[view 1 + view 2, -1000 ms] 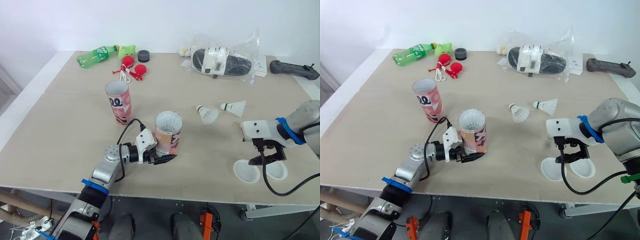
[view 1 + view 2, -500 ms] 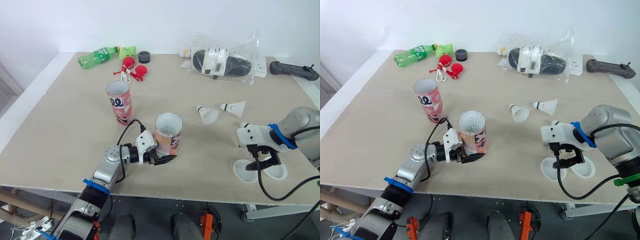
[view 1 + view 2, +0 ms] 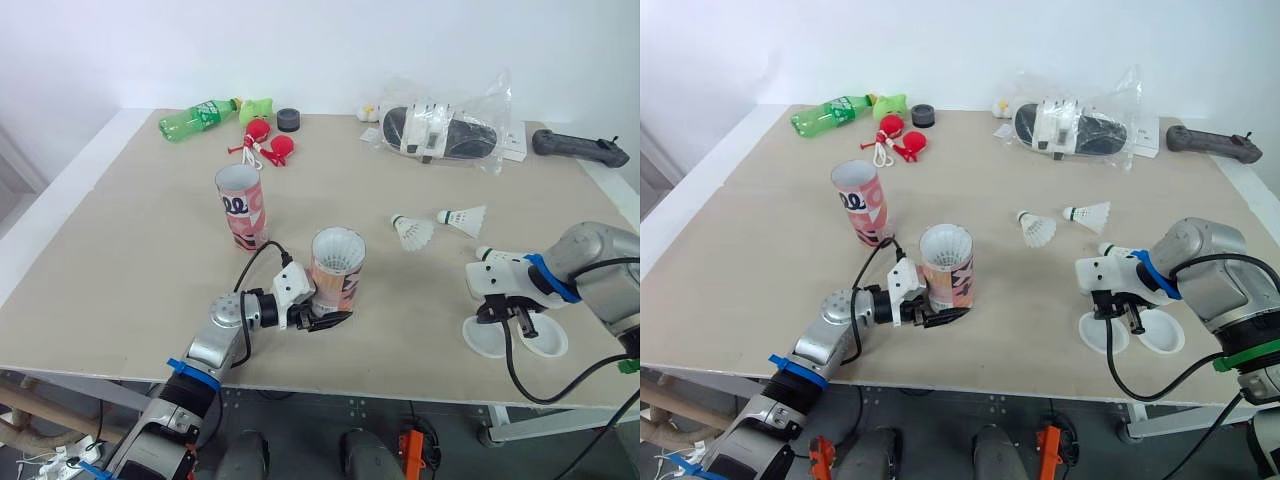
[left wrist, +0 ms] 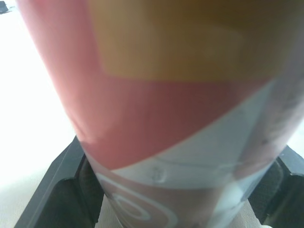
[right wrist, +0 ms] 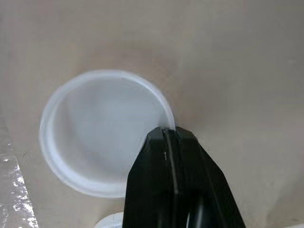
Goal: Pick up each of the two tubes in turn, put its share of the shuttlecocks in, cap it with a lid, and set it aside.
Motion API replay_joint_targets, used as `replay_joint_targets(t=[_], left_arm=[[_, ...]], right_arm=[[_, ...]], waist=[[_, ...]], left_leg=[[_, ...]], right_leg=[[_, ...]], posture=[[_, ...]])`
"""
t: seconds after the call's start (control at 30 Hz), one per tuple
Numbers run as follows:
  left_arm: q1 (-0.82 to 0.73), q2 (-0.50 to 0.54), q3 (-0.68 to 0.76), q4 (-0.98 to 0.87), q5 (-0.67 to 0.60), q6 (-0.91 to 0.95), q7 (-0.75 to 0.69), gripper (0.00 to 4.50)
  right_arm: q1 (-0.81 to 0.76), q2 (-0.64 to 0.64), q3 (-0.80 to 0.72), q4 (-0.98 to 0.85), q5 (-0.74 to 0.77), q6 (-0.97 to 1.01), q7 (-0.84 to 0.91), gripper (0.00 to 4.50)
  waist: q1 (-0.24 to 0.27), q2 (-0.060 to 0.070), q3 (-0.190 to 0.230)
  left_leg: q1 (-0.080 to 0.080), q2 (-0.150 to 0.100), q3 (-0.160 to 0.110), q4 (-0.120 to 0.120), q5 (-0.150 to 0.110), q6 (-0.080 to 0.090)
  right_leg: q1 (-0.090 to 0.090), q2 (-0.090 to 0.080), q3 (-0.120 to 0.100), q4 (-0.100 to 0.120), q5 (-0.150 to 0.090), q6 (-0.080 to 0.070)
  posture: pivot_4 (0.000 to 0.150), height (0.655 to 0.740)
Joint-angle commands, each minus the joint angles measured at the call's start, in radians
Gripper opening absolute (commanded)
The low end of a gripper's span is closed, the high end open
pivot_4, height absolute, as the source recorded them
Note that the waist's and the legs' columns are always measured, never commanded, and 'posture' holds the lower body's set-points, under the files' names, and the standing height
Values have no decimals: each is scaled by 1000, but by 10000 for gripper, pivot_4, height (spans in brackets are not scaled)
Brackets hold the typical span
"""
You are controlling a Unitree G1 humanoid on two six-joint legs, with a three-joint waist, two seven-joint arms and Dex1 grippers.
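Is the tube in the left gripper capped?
No, uncapped: shuttlecock feathers show in its open mouth; the right gripper pinches the rim of one lid on the table.

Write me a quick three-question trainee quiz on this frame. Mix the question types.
1. True or false: the left pincer is closed around the tube nearer the robot, not the one further back.
2. How many shuttlecocks lie loose on the table? A) one B) three C) four
3. Fill in the blank: the right pincer is pinched shut on the rim of a white ____.

Key: 1 true; 2 B; 3 lid.
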Motion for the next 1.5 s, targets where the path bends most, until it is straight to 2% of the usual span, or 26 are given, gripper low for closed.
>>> replay_joint_targets(t=[0.03,0.17,0.23,0.37,0.53,0.73,1.0,1.5], left_arm=[[2,-2,-6,1,3,1,-2,32512],[-1,-3,-5,5,0,2,-2,32512],[-2,-3,-4,8,-1,3,-2,32512],[-2,-7,-2,19,-3,0,-2,32512],[-7,-13,-2,30,-1,-6,2,32512],[-8,-19,-6,30,2,-7,4,32512],[-6,-26,-8,36,5,-12,6,32512],[0,-37,-12,35,8,-16,9,32512]], right_arm=[[-14,16,7,24,-6,-1,43,670],[-85,3,11,12,57,22,62,670],[-147,-11,26,-18,154,73,62,670],[-399,-4,66,-49,456,235,62,670],[-754,145,100,81,610,352,62,670],[-896,246,130,125,679,424,62,670],[-918,297,271,106,645,367,62,670],[-884,392,326,156,529,251,62,670]], waist=[[-1,-1,0],[-1,0,0],[-2,2,1],[-8,11,5],[-5,11,5],[1,10,5],[-2,12,4],[-1,12,4]], left_leg=[[0,0,0,0,0,0],[0,0,0,0,0,0],[0,0,0,0,0,0],[-1,0,1,-1,0,0],[-1,1,0,-2,0,0],[-4,0,-1,-2,0,1],[-4,1,-2,-4,0,1],[-4,1,-2,-4,0,1]], right_leg=[[0,0,0,0,0,0],[-1,0,0,0,1,0],[-1,0,1,0,1,-1],[-3,0,3,0,2,-1],[-4,2,3,0,1,-2],[-5,1,1,0,1,-5],[-7,2,0,1,1,-7],[-8,2,0,2,2,-9]], posture=[[1500,7400],[1500,7400],[1500,7400],[1500,7400],[1500,7400],[1500,7400],[1500,7400],[1500,7400]])
